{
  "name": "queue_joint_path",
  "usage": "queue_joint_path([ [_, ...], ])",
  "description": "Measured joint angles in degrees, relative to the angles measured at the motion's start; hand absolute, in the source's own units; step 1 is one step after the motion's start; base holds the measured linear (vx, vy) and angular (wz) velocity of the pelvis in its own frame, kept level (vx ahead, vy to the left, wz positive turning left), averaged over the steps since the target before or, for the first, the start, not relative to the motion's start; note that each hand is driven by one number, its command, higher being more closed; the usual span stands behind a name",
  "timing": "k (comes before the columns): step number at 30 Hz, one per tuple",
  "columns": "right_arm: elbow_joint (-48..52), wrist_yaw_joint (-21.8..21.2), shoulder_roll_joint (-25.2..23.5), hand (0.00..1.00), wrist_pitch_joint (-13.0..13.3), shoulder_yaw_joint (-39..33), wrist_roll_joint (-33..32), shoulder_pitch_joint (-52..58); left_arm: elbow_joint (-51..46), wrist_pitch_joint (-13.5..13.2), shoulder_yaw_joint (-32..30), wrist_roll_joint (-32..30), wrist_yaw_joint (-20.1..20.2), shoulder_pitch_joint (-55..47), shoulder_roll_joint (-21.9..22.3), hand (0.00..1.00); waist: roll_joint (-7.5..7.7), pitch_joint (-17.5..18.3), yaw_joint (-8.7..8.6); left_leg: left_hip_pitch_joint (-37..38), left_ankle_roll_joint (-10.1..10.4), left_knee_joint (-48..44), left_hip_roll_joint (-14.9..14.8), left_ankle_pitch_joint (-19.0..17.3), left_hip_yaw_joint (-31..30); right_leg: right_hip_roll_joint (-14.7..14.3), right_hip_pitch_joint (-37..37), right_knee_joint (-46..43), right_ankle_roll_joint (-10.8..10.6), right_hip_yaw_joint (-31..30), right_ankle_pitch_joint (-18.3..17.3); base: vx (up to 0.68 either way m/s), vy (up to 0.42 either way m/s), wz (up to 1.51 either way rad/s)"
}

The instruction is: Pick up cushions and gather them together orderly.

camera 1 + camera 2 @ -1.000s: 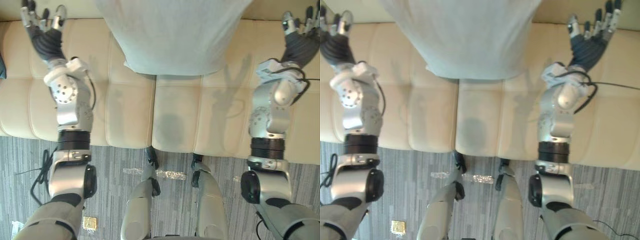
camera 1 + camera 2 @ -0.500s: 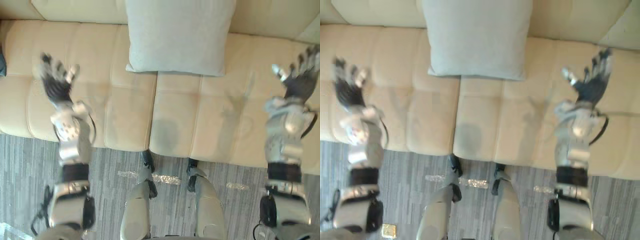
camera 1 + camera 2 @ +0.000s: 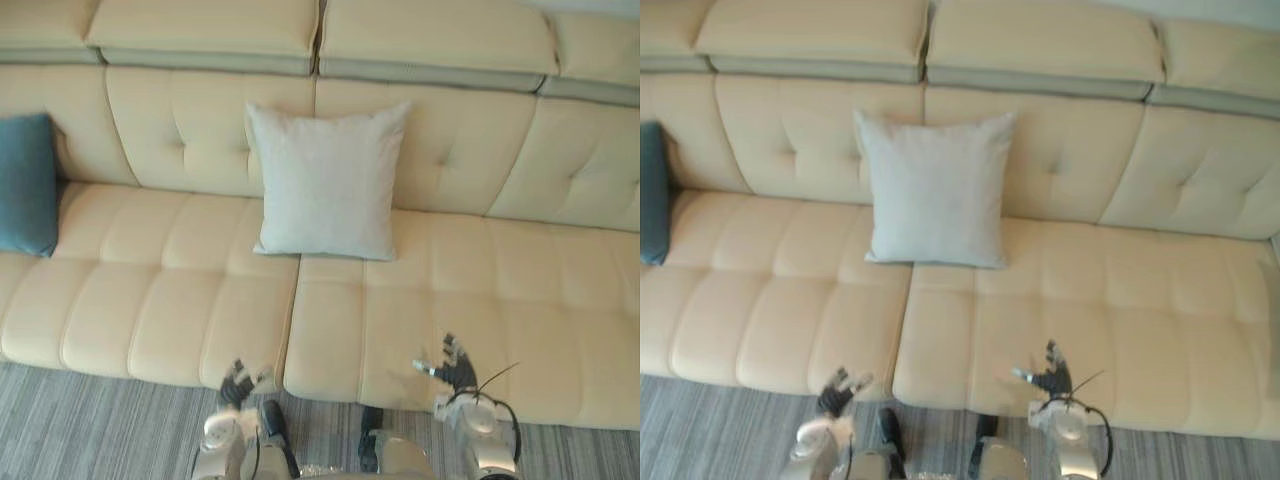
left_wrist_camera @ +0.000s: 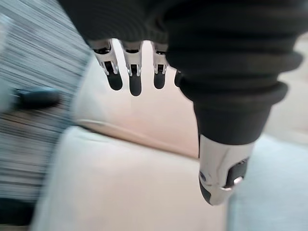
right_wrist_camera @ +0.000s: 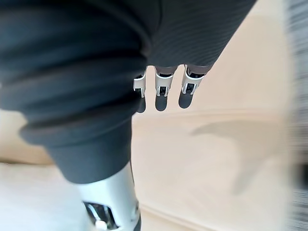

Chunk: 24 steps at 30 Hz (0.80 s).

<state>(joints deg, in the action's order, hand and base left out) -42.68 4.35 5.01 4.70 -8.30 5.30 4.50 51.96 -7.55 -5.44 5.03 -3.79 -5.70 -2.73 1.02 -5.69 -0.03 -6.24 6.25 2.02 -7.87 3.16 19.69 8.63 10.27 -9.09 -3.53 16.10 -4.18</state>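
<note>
A pale grey cushion leans upright against the backrest of a cream sofa, near its middle. A teal cushion stands at the sofa's far left end. My left hand hangs low by the seat's front edge, fingers straight and holding nothing. My right hand is also low at the front edge, fingers spread and empty. In the left wrist view the left fingers point straight over the seat; in the right wrist view the right fingers do the same.
Grey striped carpet runs along the sofa's front. The seat cushions to the right of the grey cushion are bare.
The camera has pulled back and up, so more of the sofa and of the teal cushion now shows. Both arms have dropped from beside the grey cushion to the seat's front edge.
</note>
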Motion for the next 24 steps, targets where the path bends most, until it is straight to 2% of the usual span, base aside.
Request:
queue_joint_path([
  [4,-6.1,-0.7,0.0,0.00,-0.8,-0.1,1.5,0.1,2.7,0.9,0.1,-3.5,0.5,-0.9,-1.7,0.00,-0.04,0.8,-0.11,4.0,0.0,1.4,1.1,0.0,-0.6,0.1,-4.5,1.7,-0.7,0.3,0.3,0.04,0.038,0.07],
  [6,-7.6,-1.0,0.0,0.00,-0.9,-0.1,1.4,0.0,3.5,1.0,0.4,-4.4,0.6,-1.1,-2.3,0.00,-0.13,2.2,-0.21,4.6,-0.1,1.9,1.6,0.1,-0.7,0.2,-4.9,2.0,-1.0,0.1,0.6,0.01,0.020,0.01],
  [11,-11.2,-1.1,0.0,0.00,-1.7,-0.1,1.4,-1.4,3.9,1.1,2.6,-8.3,0.7,-0.7,-3.4,0.00,0.26,2.4,-0.50,6.7,-0.6,3.9,2.5,0.8,-0.6,0.5,-5.7,2.9,-1.6,-1.2,1.2,-0.03,0.047,-0.07],
  [15,-12.2,-0.9,0.0,0.00,-2.1,0.0,1.3,-6.6,4.1,1.1,3.0,-9.1,0.6,2.0,-4.0,0.00,0.88,0.4,-0.49,3.6,-1.5,3.7,3.5,1.4,3.4,0.5,-0.1,3.7,-2.2,-6.7,5.6,-0.09,0.072,-0.60],
  [17,-11.5,-0.8,-0.1,0.00,-2.1,0.6,1.3,-8.1,4.8,1.1,3.4,-10.2,0.6,6.3,-4.9,0.00,1.45,-1.5,-0.82,-0.9,-4.1,-1.7,3.0,0.0,4.7,1.3,4.1,1.5,-3.5,-7.2,9.8,-0.18,0.097,-0.38],
  [18,-10.8,-0.9,0.0,0.00,-2.3,0.9,1.3,-8.7,4.3,1.1,3.2,-10.8,0.6,7.5,-4.7,0.00,1.16,-1.7,-0.72,-1.9,-5.1,-3.5,2.2,-0.7,5.7,0.8,4.6,2.3,-4.7,-7.4,12.6,-0.14,0.049,-0.37],
  [19,-10.6,-0.8,0.0,0.00,-2.3,1.3,1.3,-9.2,3.9,1.0,2.8,-11.2,0.6,7.6,-4.5,0.00,0.63,-1.9,-0.33,-2.4,-5.6,-3.7,0.9,-1.0,7.0,0.6,4.7,1.5,-4.5,-7.1,12.1,-0.18,0.049,-0.42],
  [20,-9.5,-0.8,-0.2,0.00,-2.4,2.5,1.3,-9.4,2.5,0.6,2.4,-11.7,0.6,7.9,-4.4,0.00,0.38,-2.3,-0.56,-2.7,-6.5,-5.4,0.1,-1.6,7.4,1.8,8.1,-16.9,-0.9,-5.2,2.9,-0.10,0.001,-0.17],
  [21,-9.4,-0.8,-0.4,0.00,-2.4,2.7,1.3,-9.1,1.4,0.5,2.4,-11.7,0.6,7.9,-4.3,0.00,0.27,-2.7,-0.71,-2.4,-6.8,-6.6,0.4,-1.8,6.6,3.1,8.0,-28.2,-1.0,-4.4,-1.9,-0.11,-0.008,0.12],
  [22,-9.7,-0.9,-0.6,0.00,-2.4,3.1,1.3,-8.8,0.8,0.6,2.4,-11.6,0.5,7.5,-4.4,0.00,1.20,-2.5,-0.61,-2.6,-6.9,-8.2,0.9,-1.8,6.1,3.9,5.9,-36.0,-2.5,-4.6,-4.9,-0.10,-0.051,0.26],
  [24,-9.9,-0.9,-0.6,0.00,-2.2,4.2,1.4,-9.0,0.3,0.6,1.9,-11.5,0.4,6.0,-4.6,0.00,2.57,-1.8,0.28,-4.7,-7.0,-10.8,1.1,-1.8,6.4,4.2,1.1,-39.2,-4.8,-5.4,-7.5,-0.21,-0.083,0.09],
])
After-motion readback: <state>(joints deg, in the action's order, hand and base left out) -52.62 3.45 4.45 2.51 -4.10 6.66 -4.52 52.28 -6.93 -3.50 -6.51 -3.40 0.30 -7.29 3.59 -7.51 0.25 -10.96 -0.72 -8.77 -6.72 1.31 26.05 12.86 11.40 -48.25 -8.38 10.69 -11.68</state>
